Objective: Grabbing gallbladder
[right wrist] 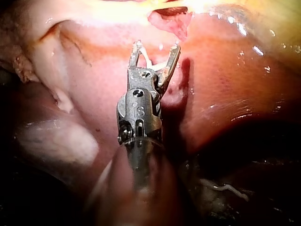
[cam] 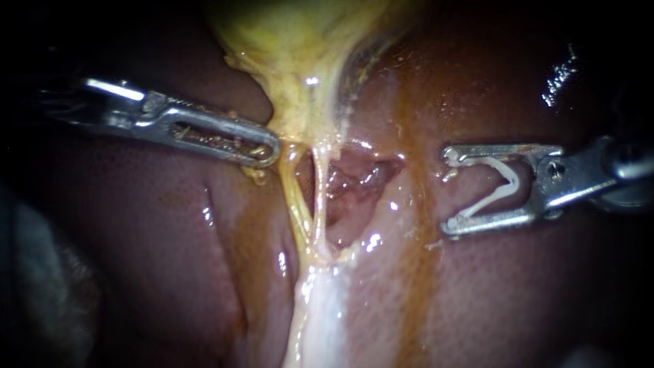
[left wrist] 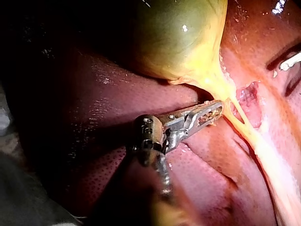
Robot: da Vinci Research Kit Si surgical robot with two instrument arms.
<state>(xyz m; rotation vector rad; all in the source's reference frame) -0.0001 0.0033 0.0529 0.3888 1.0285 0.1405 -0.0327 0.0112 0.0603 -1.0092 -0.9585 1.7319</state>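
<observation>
The left tool (cam: 267, 151), slotted jaws lying together and holding nothing, touches the narrow neck of the glistening yellow-green gallbladder (left wrist: 178, 37), whose body swells just beyond its tip. A good grab probably means opening wide and biting the neck fully, clear of the thin yellow tubes (cam: 294, 208) beside the tip. The right tool (cam: 451, 191), well apart, holds a white plastic clip (cam: 501, 185) between spread jaws.

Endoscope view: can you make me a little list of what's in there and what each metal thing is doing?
gallbladder: yellow, at the top, narrowing downward
tubes: two thin yellow strands running down from it
left instrument: tip touching the gallbladder's narrow end
right instrument: apart from the tubes, over the liver
clip: white, held between the right instrument's jaws
</observation>
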